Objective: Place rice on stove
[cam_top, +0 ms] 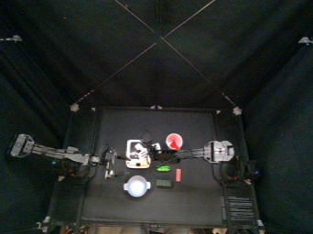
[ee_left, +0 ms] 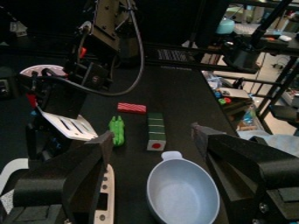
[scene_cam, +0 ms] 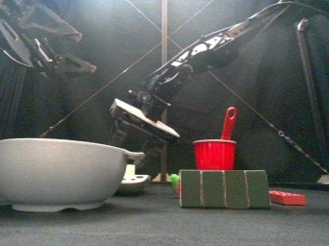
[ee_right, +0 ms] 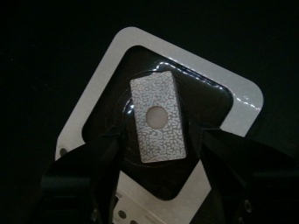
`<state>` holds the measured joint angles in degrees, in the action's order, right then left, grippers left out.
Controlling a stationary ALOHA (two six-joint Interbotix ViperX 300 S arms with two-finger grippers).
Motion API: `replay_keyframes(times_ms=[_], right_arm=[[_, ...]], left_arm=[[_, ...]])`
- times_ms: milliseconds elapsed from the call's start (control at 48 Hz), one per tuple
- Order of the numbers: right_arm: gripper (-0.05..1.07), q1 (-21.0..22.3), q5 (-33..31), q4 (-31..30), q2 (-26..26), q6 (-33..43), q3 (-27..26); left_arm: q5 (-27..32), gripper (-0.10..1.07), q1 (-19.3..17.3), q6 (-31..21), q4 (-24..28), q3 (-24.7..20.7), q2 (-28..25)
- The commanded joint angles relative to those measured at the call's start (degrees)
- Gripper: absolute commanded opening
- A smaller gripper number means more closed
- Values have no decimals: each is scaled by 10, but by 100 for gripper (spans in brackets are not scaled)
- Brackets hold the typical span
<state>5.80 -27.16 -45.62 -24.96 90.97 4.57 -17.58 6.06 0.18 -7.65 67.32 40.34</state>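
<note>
Right wrist view: the right gripper [ee_right: 163, 175] points down at the stove, and the rice [ee_right: 158, 118] starts right between its two sides. The claw does not pinch the rice but stands clear of it. The rice's long axis runs straight away from the claw, slightly tilted. Under and beyond it lies the stove [ee_right: 103, 83], with the rice over a dark burner. The right arm is the nearer. The left gripper [ee_left: 152, 138] rests well apart, spread and empty.
</note>
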Motion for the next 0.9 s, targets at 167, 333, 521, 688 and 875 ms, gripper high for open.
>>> replay_keyframes(times_ms=[167, 333, 521, 688, 875], right_arm=[[94, -1, -11, -4, 16, 0, -15], [94, -2, -11, -5, 16, 0, -15], [94, -2, -11, -8, 16, -1, -18], [94, -2, -11, -11, 18, -1, -18], [94, -3, -12, -11, 22, -1, -18]], left_arm=[[-2, 103, -2, 1, -1, -8, -1], [-2, 103, -2, 1, -1, -8, 0], [-2, 103, -2, 1, 0, -8, 0], [-2, 103, -8, 1, 1, -8, 0], [-2, 103, -11, 1, 1, -8, 0]])
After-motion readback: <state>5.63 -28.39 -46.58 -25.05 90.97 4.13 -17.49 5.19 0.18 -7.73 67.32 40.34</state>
